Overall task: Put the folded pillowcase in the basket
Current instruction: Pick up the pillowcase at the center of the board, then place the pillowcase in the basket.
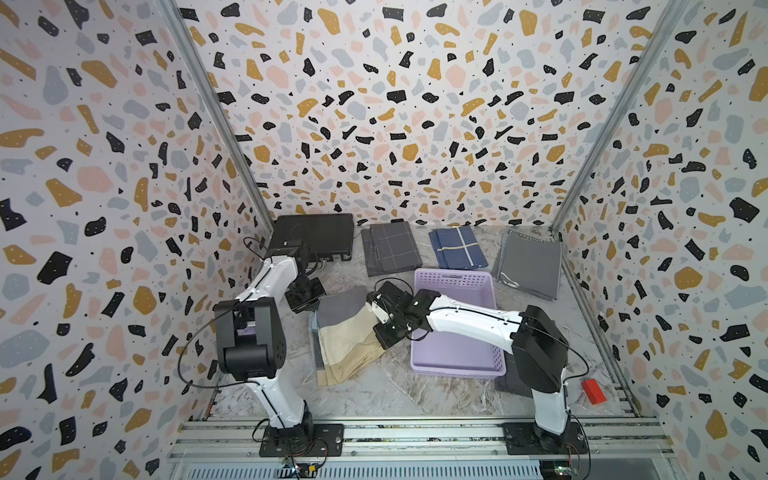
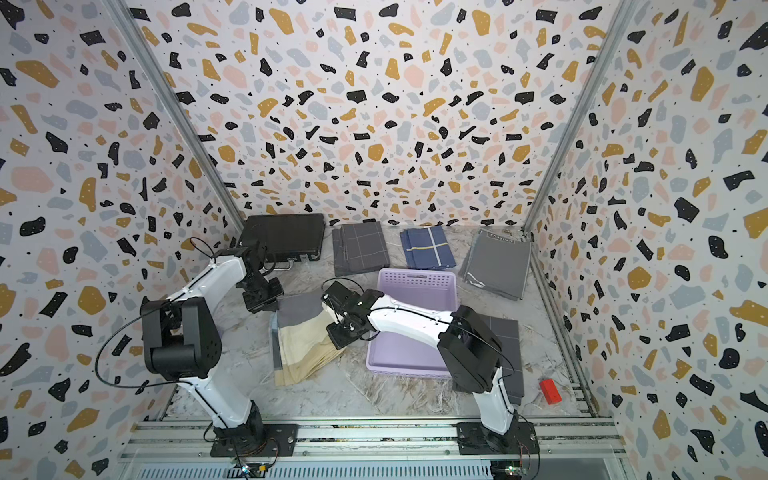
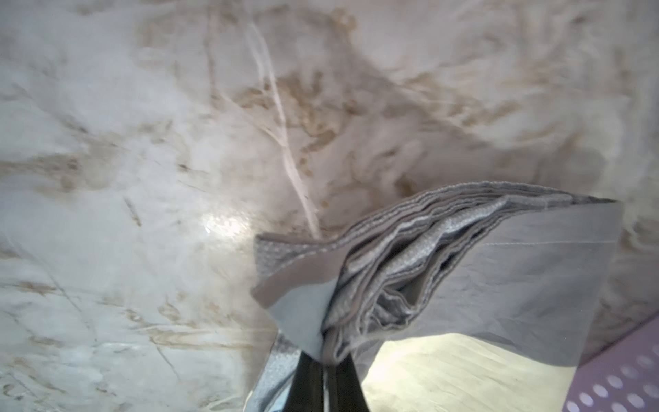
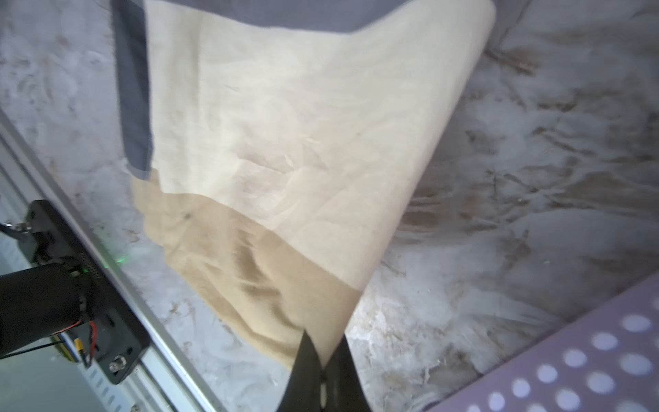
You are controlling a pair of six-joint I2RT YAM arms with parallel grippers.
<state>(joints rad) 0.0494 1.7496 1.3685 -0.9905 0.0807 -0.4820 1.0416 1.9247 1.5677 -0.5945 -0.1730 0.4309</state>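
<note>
The folded pillowcase [image 1: 345,336], grey, cream and tan, is held spread over the marble table [image 1: 395,395], just beside the lavender basket [image 1: 457,371] and outside it. Its grey corner is pinched by the closed left gripper [image 3: 322,360], and its tan corner by the closed right gripper [image 4: 322,358].

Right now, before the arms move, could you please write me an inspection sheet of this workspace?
Surface: marble-patterned table, no spill seen.
Job's things: folded pillowcase partly lifted, beside the lavender basket; no cloth in basket.
Clutter: black briefcase, folded cloths at back, red block.
Fingers: left fingers shut on pillowcase's grey corner; right fingers shut on its tan edge.
Cables: black cable loops off left arm.
Surroundings: terrazzo-patterned walls.
</note>
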